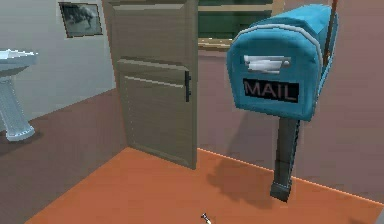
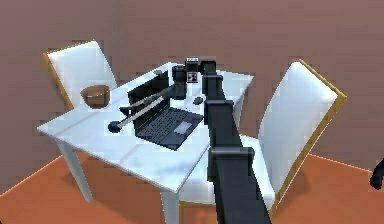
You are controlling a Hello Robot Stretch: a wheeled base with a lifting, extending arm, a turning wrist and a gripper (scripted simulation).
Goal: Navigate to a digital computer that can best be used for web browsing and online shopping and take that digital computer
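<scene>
Presently: laptop (image 2: 168, 124), lid raised, middle of desk (image 2: 90, 128); claw (image 2: 182, 84) at its 1 o'clock, whether grasping anything cannot be told. Judged rigid, flat, moderately heavy, smooth; screen and hinge fragile. Take by base edge, not lid.

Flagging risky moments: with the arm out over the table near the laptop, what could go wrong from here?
1. The gripper is near the lid of the open laptop; a poor approach might shove the laptop across the white table.
2. The gripper's grey fingers reach across the laptop and could drag it along.
3. The arm runs close by a white chair; turning the base might bump it.
</scene>
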